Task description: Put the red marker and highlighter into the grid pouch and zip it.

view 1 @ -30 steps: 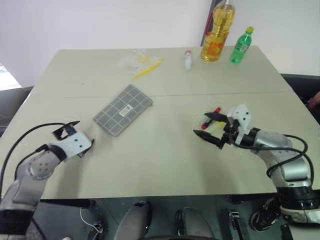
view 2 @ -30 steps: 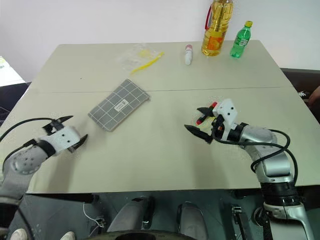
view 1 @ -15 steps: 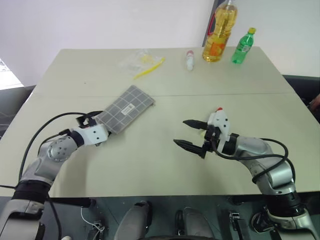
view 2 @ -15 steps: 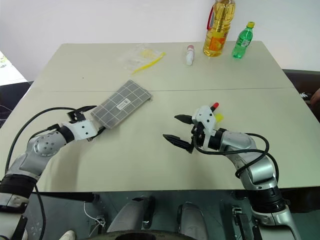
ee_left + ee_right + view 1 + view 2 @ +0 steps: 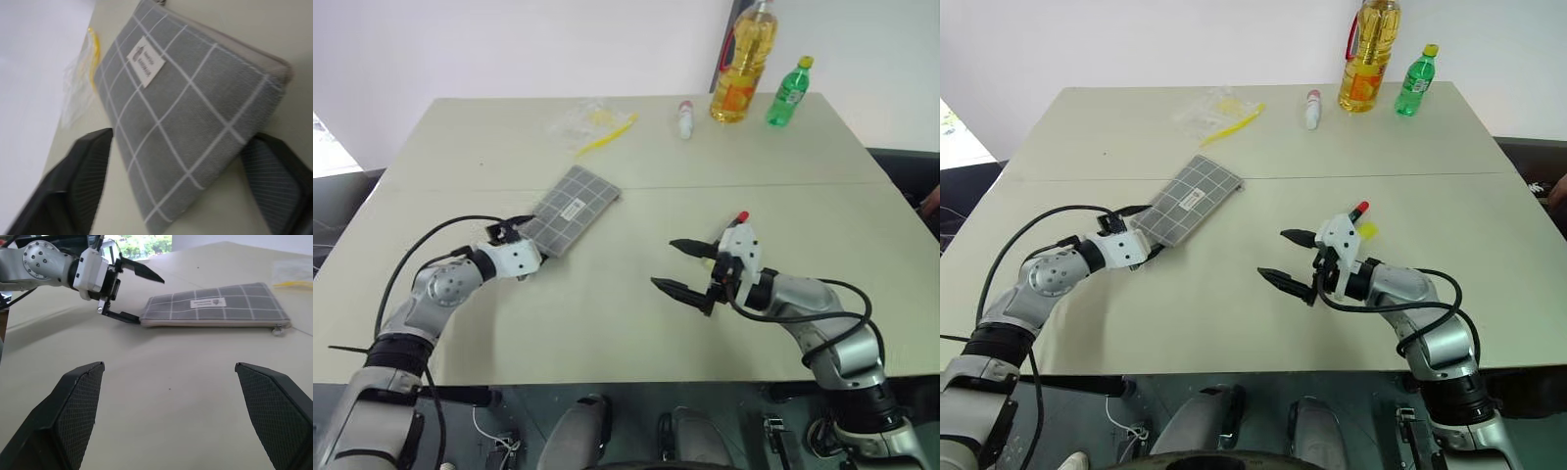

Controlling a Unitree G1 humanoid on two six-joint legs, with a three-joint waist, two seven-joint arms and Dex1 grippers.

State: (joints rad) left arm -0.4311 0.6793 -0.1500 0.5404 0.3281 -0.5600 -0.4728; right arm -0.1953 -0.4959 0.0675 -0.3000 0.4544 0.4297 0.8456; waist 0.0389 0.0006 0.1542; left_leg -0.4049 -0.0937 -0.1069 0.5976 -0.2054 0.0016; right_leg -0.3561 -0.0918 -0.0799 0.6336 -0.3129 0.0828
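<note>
The grid pouch (image 5: 195,112) lies flat with its near end between the left gripper (image 5: 521,238)'s parted fingers, so pinching that end squarely should steady it, while the right gripper (image 5: 688,266) waits wide apart, empty, facing the zip side.

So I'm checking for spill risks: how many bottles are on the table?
2, both at the table's far edge: the large yellow oil bottle and, just to its right, the small green bottle. No others visible.
</note>
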